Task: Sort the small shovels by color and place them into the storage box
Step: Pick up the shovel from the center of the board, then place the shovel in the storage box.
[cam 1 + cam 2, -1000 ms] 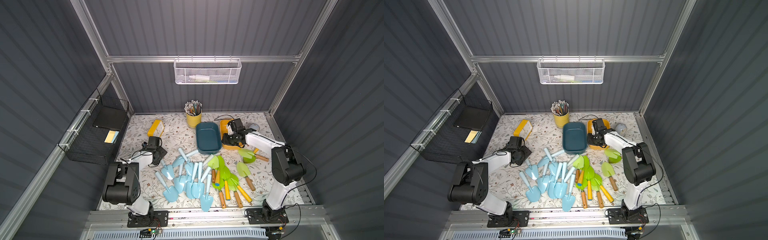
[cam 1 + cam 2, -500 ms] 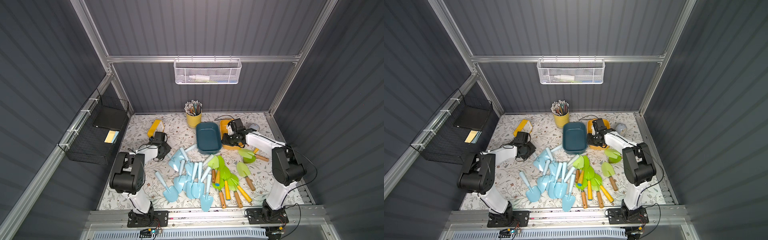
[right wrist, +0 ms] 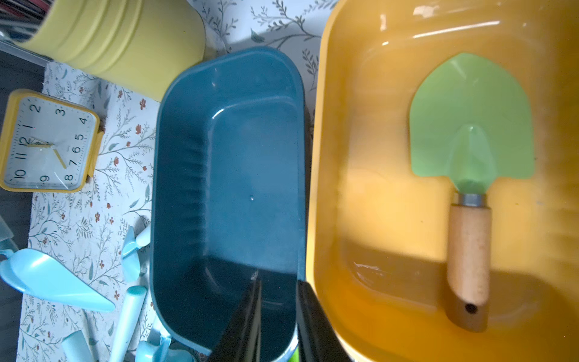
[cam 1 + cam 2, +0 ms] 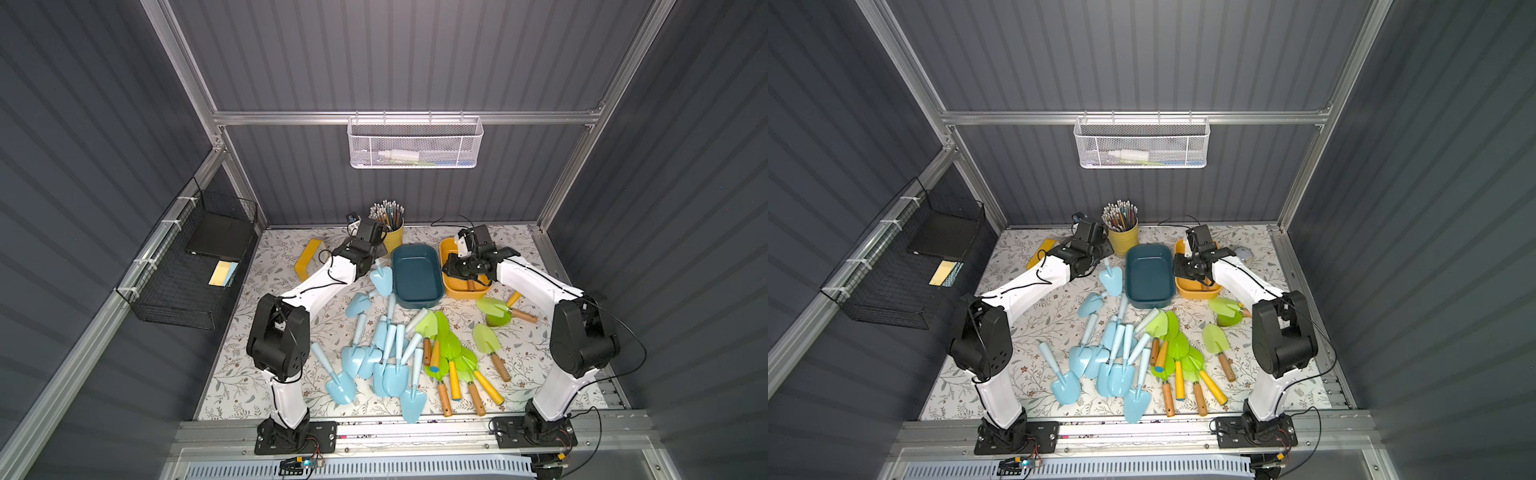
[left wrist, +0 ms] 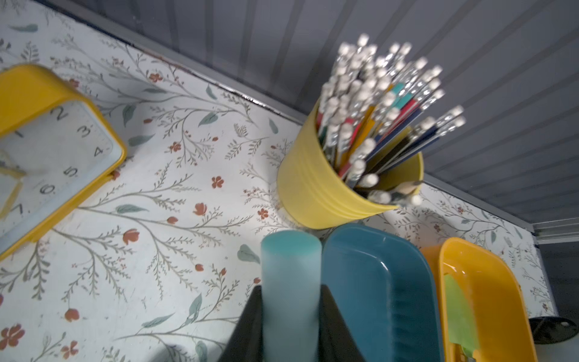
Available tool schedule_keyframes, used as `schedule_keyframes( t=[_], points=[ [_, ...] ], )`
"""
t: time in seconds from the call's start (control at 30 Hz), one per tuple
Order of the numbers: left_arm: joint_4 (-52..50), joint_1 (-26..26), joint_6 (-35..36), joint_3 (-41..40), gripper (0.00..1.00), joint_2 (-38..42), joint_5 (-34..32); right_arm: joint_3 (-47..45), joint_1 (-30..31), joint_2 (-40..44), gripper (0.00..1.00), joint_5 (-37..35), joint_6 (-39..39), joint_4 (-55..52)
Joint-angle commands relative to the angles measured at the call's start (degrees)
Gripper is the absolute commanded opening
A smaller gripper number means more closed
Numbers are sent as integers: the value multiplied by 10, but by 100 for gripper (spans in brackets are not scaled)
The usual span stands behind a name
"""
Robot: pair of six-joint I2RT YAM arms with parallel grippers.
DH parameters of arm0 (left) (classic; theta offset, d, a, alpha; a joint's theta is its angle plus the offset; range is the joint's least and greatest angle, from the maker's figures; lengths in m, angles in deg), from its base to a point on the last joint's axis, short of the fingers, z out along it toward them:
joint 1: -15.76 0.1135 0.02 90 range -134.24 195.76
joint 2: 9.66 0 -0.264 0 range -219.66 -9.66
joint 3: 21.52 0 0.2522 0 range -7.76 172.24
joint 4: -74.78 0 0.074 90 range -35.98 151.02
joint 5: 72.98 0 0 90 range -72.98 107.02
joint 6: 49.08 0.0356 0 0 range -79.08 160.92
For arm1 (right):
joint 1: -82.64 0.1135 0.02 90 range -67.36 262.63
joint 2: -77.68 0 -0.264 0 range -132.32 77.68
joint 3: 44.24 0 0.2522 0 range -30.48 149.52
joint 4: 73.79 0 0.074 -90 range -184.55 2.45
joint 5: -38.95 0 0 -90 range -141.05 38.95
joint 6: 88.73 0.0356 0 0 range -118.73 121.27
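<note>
Left gripper [image 5: 290, 293] clamps one pale blue shovel [image 4: 381, 277] by its handle, just left of the teal bin [image 4: 417, 302] at frame centre.

I count about ten blue shovels in all. The rest of the blue shovels [image 4: 384, 359] are heaped lower centre on the floral mat [image 4: 257, 374]. There are about ten green ones too. Nine green shovels [image 4: 446, 349] lie right of that heap, and one green shovel [image 3: 470, 125] lies in the yellow bin [image 4: 469, 293]. One pencil cup [image 4: 392, 240] stands just behind my left gripper, and one yellow clock [image 4: 308, 261] sits further left. My right gripper [image 3: 279, 282], jaws nearly together and bare, hovers over the seam between the two bins.
</note>
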Motion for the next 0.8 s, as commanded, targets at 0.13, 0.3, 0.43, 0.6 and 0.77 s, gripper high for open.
schedule_keyframes(
  t=[0.13, 0.3, 0.43, 0.6, 0.77],
  points=[
    [103, -13, 96, 70, 0, -33, 126, 20, -9, 21, 24, -9, 1, -26],
    [175, -41, 121, 100, 0, -51, 191, 13, -30, 35, 24, -7, 3, -26],
    [209, -55, 138, 134, 0, -93, 250, -1, -45, 47, 25, -7, 1, -23],
    [218, -69, 146, 179, 0, -151, 237, -15, -56, 57, 25, -6, -1, -22],
    [235, -69, 137, 164, 0, -184, 236, -26, -61, 62, 24, -6, -5, -23]
  ],
)
